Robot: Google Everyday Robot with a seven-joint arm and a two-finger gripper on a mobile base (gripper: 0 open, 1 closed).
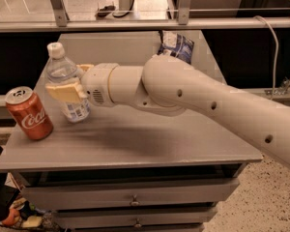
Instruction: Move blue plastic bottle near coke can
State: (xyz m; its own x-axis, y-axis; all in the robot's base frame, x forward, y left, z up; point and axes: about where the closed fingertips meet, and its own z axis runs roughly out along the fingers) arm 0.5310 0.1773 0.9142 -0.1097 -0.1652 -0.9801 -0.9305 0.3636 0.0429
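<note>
The blue plastic bottle (64, 76), clear with a white cap and a white-and-blue label, stands nearly upright at the left of the grey cabinet top (135, 139). My gripper (67, 83) is opening around the bottle's middle, its tan fingers (63, 92) wrapped across the front. The coke can (28, 113), red with white script and a silver top, stands upright just left of the bottle near the cabinet's left edge, a small gap between them.
A dark blue and white snack bag (178, 45) lies at the back of the cabinet top behind my arm. Drawers (133, 199) sit below the top. A metal rail (145, 24) runs behind the cabinet. A cable (273, 47) hangs at the right.
</note>
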